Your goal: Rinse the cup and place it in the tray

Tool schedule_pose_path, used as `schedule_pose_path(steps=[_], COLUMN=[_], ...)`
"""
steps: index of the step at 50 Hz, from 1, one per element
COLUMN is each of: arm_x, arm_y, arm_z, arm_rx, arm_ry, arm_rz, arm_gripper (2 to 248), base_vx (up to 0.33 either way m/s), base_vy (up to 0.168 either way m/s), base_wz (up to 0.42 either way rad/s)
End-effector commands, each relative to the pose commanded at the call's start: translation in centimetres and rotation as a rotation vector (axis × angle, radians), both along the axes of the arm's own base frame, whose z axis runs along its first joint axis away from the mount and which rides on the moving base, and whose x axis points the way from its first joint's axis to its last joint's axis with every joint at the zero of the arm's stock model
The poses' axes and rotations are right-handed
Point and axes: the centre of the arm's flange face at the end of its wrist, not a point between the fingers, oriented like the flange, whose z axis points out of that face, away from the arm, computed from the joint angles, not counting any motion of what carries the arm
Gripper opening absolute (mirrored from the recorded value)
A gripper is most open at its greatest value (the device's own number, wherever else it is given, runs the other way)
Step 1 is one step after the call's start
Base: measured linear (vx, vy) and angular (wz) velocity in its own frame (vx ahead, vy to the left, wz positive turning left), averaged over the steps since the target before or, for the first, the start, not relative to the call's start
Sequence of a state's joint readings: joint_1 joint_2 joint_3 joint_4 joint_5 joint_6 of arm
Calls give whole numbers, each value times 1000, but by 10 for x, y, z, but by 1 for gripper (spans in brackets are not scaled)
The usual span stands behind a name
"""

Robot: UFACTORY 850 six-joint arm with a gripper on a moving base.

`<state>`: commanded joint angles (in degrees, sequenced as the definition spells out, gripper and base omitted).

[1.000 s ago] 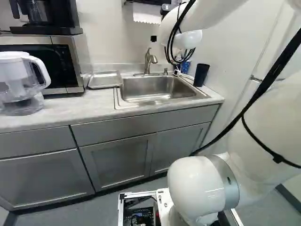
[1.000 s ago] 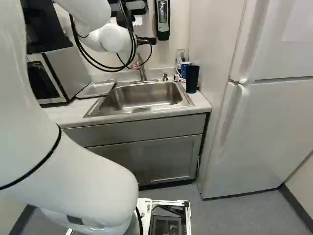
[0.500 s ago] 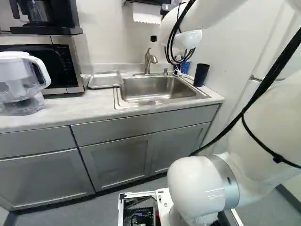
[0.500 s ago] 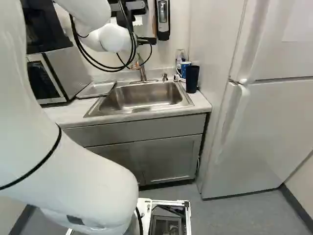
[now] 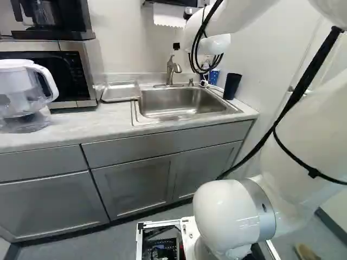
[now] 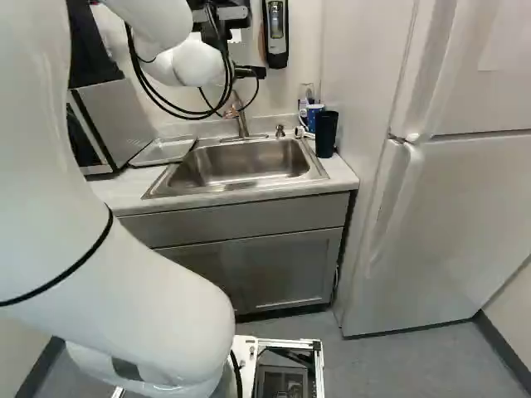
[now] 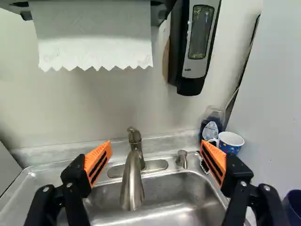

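My white robot arm (image 5: 303, 135) reaches out over the kitchen sink (image 6: 241, 163), its gripper (image 6: 247, 72) wide open and gripping nothing. From my distant controls I see the two orange pads (image 7: 98, 162) well apart, with the faucet (image 7: 132, 186) at the sink's back edge showing in the gap ahead of them. Two cups stand on the counter (image 5: 65, 127) to the right of the sink: a dark blue tumbler (image 5: 232, 86) and, farther back, a patterned blue mug (image 7: 230, 142) with a white rim. I cannot tell which of the two is the one to be rinsed. A soap bottle (image 7: 211, 127) stands next to the mug, by the sink's back right corner. The shallow metal tray (image 5: 121, 91) lies just beside the sink on its left. Farther left of the sink, I have a clear water pitcher (image 5: 23, 97) in front of a microwave (image 5: 84, 73), with a coffee maker (image 5: 51, 21) on top of it. On the wall above the sink hang a sheet of paper towel (image 7: 94, 37) and a soap dispenser (image 7: 196, 44); a white refrigerator (image 6: 444, 224) stands to the sink's right.
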<state>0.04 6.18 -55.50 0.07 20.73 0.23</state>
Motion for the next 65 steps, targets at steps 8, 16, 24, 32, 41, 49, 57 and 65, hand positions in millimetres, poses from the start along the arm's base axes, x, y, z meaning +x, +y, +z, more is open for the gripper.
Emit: schedule_pose_path(steps=[8, 16, 24, 32, 41, 49, 57, 65], arm_x=[6, 11, 18, 25, 34, 41, 49, 55], arm_y=[0, 0, 0, 0, 0, 0, 0, 0], arm_z=[-2, -5, -7, -10, -12, -14, -15, -15], arm_rx=[0, 0, 0, 0, 0, 0, 0, 0], arm_ry=[28, 57, 87, 117, 145, 167, 182, 182], arm_rz=[0, 0, 0, 0, 0, 0, 0, 0], arm_gripper=[247, 247, 247, 247, 247, 247, 247, 247], base_vx=[0, 0, 0, 0, 0, 0, 0, 0], base_vy=[0, 0, 0, 0, 0, 0, 0, 0], base_wz=[0, 0, 0, 0, 0, 0, 0, 0])
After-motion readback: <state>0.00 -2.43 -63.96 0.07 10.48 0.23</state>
